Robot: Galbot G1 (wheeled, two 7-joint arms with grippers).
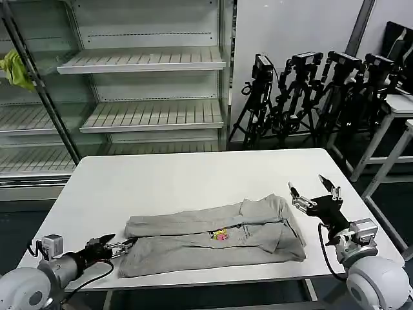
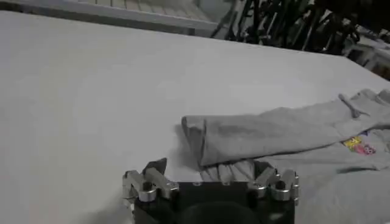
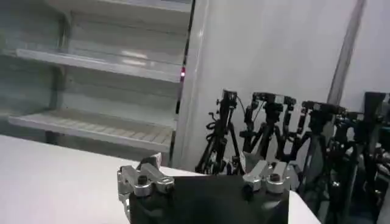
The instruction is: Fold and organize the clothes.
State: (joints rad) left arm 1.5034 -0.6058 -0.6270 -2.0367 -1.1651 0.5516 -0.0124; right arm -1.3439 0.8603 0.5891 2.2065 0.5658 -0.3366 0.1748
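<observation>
Both jaws stand open, holding nothing, we see. Our left gripper [image 1: 122,246] sits just beside the T-shirt's [image 1: 213,236] left hem; our right gripper [image 1: 311,188] hovers past its right end. The left wrist view shows the folded hem edge [image 2: 194,135] closely. The T-shirt lies long on the white table [image 1: 161,181], shelves [image 1: 142,61] and tripods [image 1: 303,97] behind.

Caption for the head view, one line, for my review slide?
Grey T-shirt lies folded lengthwise on the white table; left gripper at its left end, right gripper open above its right end.
</observation>
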